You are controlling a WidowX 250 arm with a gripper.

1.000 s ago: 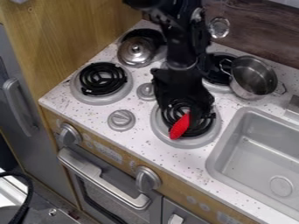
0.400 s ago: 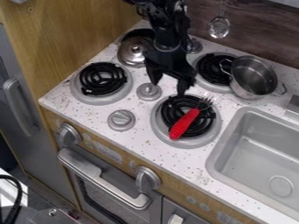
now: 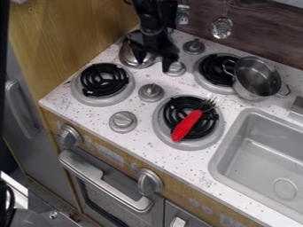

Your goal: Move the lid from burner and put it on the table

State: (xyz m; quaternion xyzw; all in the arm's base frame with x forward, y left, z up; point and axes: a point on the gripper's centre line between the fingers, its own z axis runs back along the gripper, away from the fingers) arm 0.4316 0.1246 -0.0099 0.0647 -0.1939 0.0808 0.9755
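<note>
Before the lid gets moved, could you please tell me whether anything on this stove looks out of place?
A red-handled fork lies across the burner nearest the camera, an odd spot for a utensil. The metal pot looks off-centre, over the right-hand edge of the back burner.

From my camera I see the gripper hanging over the back of the stove, its fingertips spread apart, partly in front of the silver lid on the back-left burner. Nearer me on the left I have a bare black coil. On the front-right burner I see a fork lying aslant, red handle towards me, tines pointing away. The metal pot sits at the right edge of the back-right burner, just behind the grey sink. Four grey knobs stand among the burners, and I see a metal utensil against the wooden back wall.
</note>
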